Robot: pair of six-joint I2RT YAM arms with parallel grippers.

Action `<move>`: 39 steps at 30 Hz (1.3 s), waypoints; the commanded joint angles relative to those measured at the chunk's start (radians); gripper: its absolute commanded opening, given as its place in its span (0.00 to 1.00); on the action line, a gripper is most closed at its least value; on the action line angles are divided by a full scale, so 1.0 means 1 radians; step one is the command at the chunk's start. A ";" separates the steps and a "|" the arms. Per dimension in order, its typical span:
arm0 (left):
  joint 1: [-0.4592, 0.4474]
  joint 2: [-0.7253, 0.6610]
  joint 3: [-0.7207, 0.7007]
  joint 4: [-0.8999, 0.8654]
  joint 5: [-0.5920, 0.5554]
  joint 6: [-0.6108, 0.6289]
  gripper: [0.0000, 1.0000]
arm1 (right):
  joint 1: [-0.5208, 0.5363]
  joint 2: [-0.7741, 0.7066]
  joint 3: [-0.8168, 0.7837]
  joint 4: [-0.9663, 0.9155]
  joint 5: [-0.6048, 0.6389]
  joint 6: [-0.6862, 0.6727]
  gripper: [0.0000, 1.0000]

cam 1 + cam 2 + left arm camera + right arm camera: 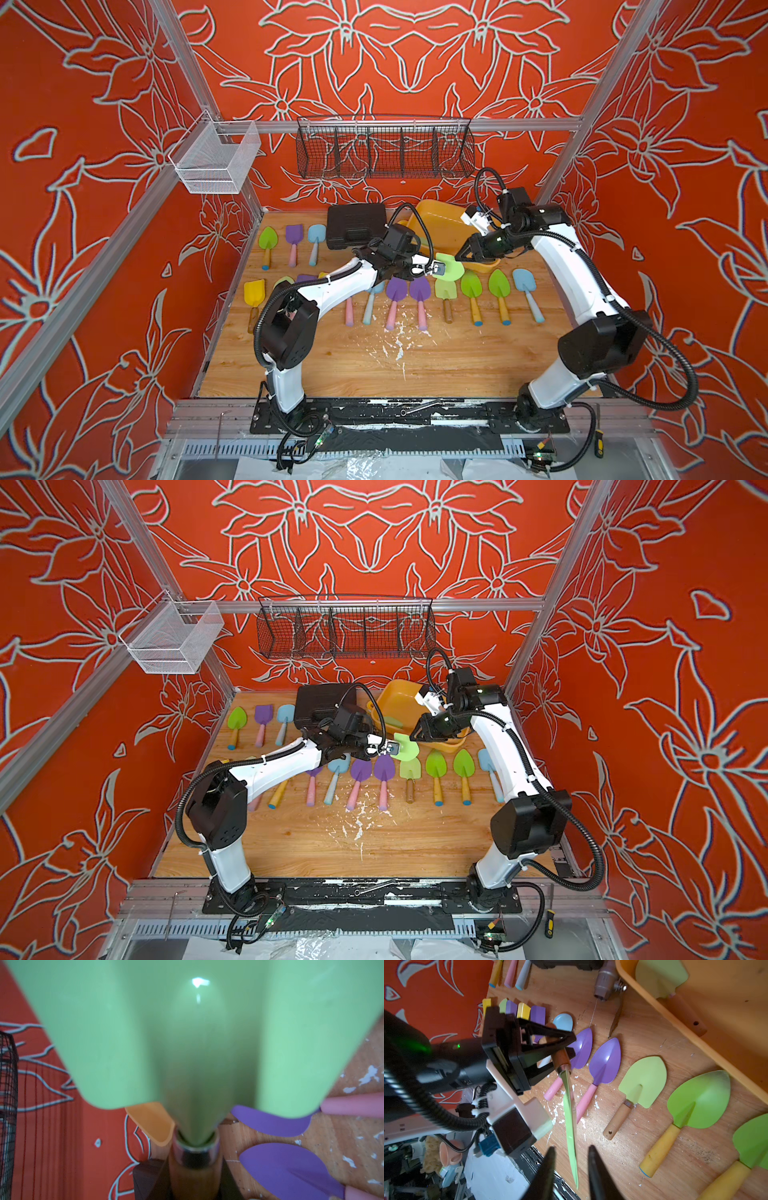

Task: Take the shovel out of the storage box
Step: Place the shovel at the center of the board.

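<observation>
My paint-flecked counter (332,365), red floral walls (104,208): beside the storage box (440,224), left gripper (434,269) pinches the green shovel (452,266), handle (193,1180) mostly hidden; right gripper (460,256) spread near its blade (197,1043).

Pale green shovel (451,267) (571,1126) with a wooden handle, held level in the air just in front of the yellow-orange storage box (436,224) (726,1043) at the back of the table (374,365). A second shovel (660,978) lies inside.

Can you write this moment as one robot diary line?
left gripper: shut on light green shovel handle | right gripper: open, at its blade | storage box: second shovel inside
</observation>
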 commanded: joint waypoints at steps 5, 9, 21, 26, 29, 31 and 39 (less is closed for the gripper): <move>-0.120 -0.194 -0.124 -0.055 -0.178 -0.347 0.00 | -0.035 -0.131 0.012 0.268 0.073 0.221 0.85; -0.178 -0.272 -0.089 -0.279 -0.359 -0.764 0.00 | -0.049 -0.218 -0.064 0.406 0.138 0.280 0.98; -0.232 -0.517 -0.179 -0.856 -0.412 -1.761 0.00 | -0.074 -0.235 -0.109 0.406 0.135 0.273 0.98; -0.232 -0.595 -0.263 -0.960 -0.404 -1.868 0.00 | -0.074 -0.242 -0.145 0.417 0.111 0.271 0.98; -0.232 -0.608 -0.297 -1.012 -0.395 -1.920 0.00 | -0.075 -0.250 -0.173 0.432 0.100 0.275 0.98; -0.232 -0.614 -0.326 -1.025 -0.386 -1.956 0.00 | -0.074 -0.255 -0.189 0.444 0.091 0.279 0.98; -0.232 -0.615 -0.482 -0.986 -0.333 -2.026 0.00 | -0.074 -0.267 -0.226 0.455 0.068 0.280 0.98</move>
